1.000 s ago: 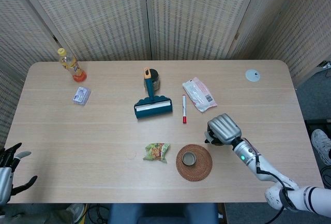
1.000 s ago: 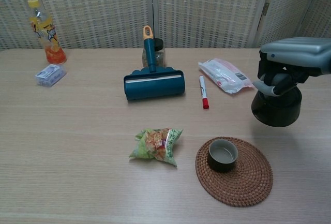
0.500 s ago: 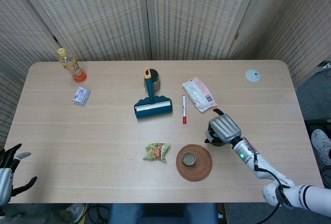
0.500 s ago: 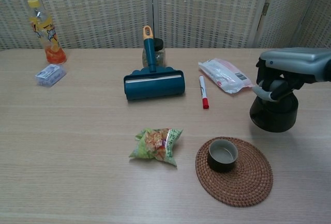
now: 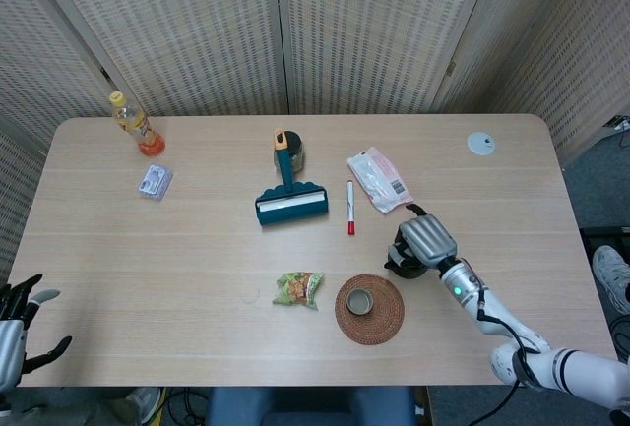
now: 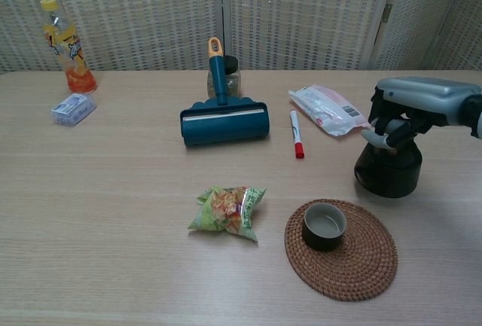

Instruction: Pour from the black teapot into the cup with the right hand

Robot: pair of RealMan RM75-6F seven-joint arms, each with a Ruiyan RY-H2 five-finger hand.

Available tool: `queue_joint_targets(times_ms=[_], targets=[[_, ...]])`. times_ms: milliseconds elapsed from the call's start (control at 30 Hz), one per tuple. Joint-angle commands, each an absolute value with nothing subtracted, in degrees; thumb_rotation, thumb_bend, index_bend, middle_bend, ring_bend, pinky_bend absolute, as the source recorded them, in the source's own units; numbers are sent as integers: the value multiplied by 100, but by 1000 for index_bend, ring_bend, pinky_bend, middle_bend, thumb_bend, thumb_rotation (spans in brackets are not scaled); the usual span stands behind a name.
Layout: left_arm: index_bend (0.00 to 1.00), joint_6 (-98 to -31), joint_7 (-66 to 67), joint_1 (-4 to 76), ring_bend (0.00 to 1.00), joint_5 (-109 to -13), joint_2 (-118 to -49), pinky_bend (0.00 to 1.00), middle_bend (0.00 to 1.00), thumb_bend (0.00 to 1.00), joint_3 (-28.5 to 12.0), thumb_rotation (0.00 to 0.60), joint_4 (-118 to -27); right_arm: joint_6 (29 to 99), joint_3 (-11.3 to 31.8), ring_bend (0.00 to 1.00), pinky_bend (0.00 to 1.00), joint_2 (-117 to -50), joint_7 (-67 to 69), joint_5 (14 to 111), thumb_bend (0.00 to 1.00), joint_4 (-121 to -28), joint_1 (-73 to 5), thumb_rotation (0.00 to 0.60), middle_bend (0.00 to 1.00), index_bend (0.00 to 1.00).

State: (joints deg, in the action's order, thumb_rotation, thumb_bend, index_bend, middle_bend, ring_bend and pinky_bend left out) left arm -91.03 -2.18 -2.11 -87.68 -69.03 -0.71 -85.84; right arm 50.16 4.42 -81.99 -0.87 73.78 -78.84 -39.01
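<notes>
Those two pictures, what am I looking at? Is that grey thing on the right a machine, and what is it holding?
Yes. It is a robot hand on an arm, the robot's right one, gripping a black teapot by the top. Its left robot hand waits open at the table's edge. One picture looks down from the robot's head, the other looks forward from its chest. On the table are a cup on a woven mat, a snack packet, a lint roller, a marker and a bottle.
</notes>
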Motion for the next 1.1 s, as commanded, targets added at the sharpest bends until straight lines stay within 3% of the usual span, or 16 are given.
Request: queue_joint_targets(times_ms=[33, 200, 467, 1100], targets=[[278, -9109, -222, -217, 120, -8761, -6899, 39, 104, 184, -71, 600, -8583, 4980, 493, 875, 119, -8286, 118, 7427, 120, -7756, -3896, 564, 920, 1000], [278, -9098, -225, -216, 120, -8761, -6903, 39, 104, 183, -64, 600, -8573, 4923, 512, 874, 102, -8322, 253, 7451, 4, -7646, -3897, 483, 918, 1000], [278, -9095, -228, -207, 120, -8763, -6907, 39, 104, 184, -71, 600, -8564, 4865, 538, 871, 99, -8323, 428, 7476, 0, -7588, -3881, 363, 915, 1000], [278, -9053, -172, -176, 120, -8758, -6921, 39, 105, 183, -73, 600, -8593, 4841, 527, 870, 96, -8377, 274, 7575, 0, -7348, -3894, 362, 913, 1000]])
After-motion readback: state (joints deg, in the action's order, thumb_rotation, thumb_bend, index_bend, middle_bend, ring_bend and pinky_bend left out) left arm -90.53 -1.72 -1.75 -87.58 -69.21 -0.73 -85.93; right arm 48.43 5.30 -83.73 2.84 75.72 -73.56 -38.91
